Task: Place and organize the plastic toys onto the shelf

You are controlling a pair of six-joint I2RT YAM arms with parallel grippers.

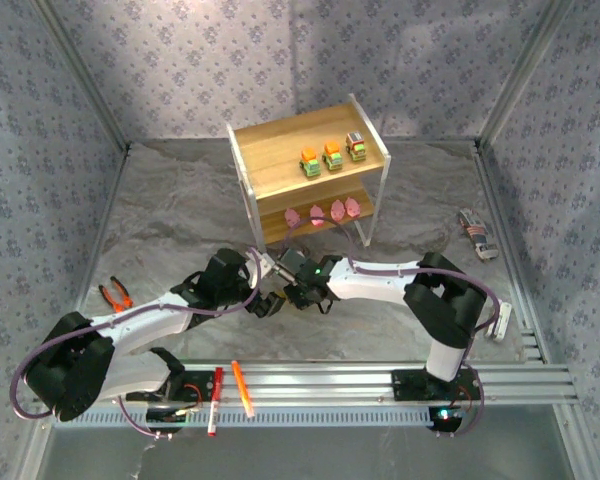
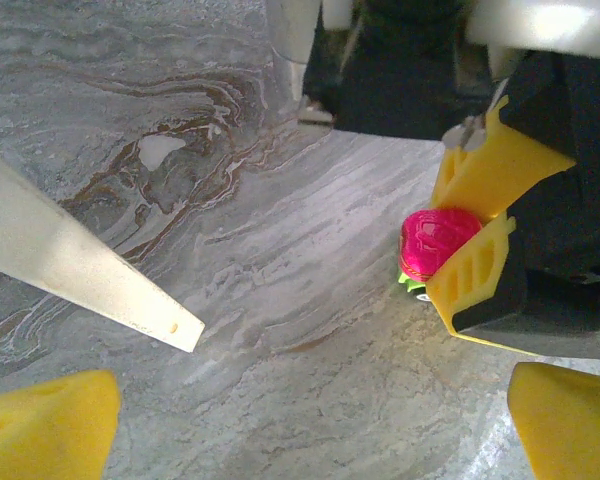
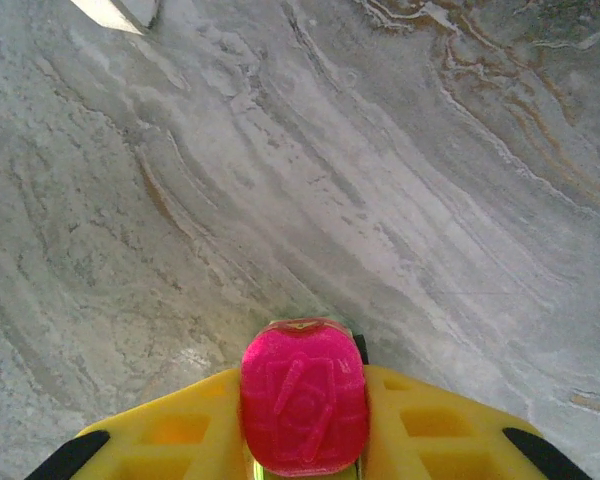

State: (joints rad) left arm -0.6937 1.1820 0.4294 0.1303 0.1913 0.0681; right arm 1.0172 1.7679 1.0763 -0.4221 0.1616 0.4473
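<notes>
In front of the shelf (image 1: 270, 160), the left gripper (image 1: 269, 304) hangs low over the surface (image 1: 180, 240), jaws spread wide and empty. Just right of it, the right gripper (image 1: 298, 296) has its jaws clamped on the magenta-topped truck (image 3: 304, 400). Three trucks (image 1: 332, 155) line the shelf's top board, with pink figures (image 1: 317, 213) below, so this looks like the last toy. It needs lifting up beside that row. Yellow fingers (image 3: 430, 435) hide most of its green body.
</notes>
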